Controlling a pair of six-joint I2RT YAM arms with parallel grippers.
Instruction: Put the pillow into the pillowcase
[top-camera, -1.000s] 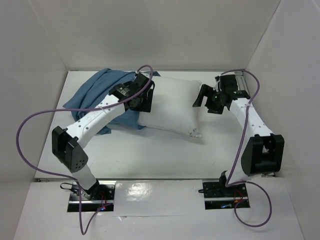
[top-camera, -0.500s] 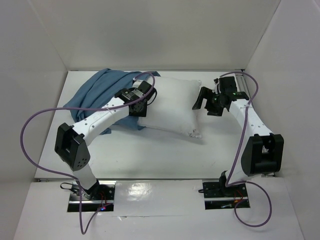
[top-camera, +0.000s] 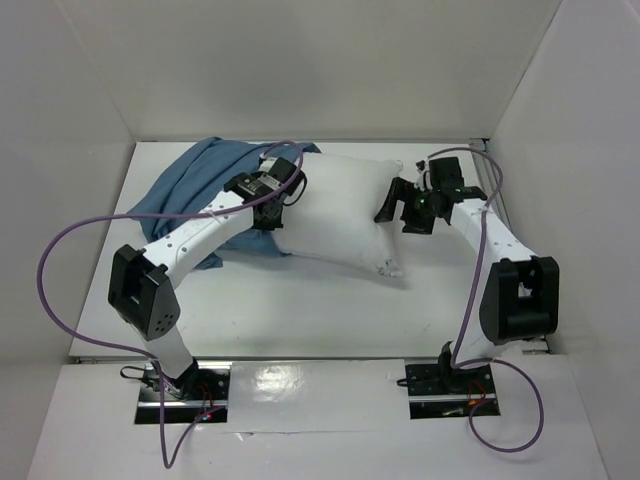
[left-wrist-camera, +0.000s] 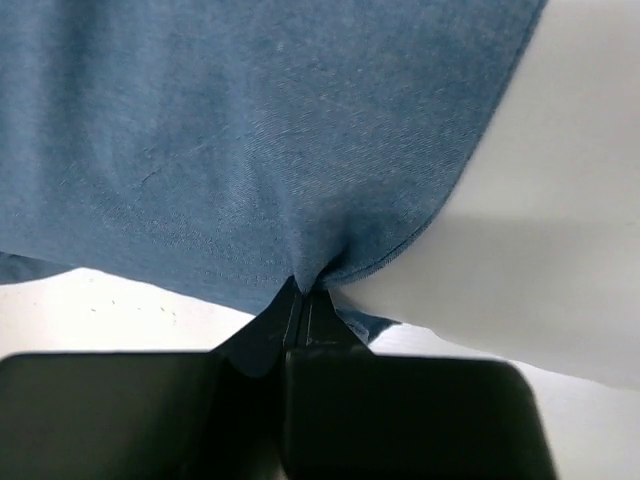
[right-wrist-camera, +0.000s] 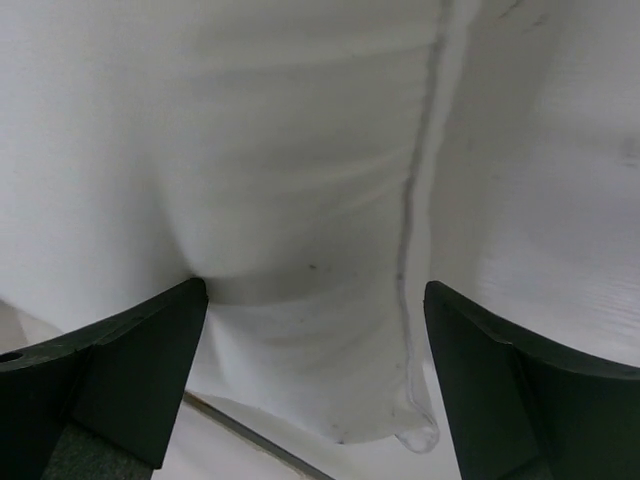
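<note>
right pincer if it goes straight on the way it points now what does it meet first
The pillow: its white end fills the view ahead of the open right pincer, seemingly very close.

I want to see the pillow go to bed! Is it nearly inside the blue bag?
Not yet. Done: the left fingers are pinched shut on the edge of the pillowcase. In hand: the right fingers are open around one end of the pillow. Left to do: nearly all of the pillow lies outside the pillowcase, so it has to be pushed in.
</note>
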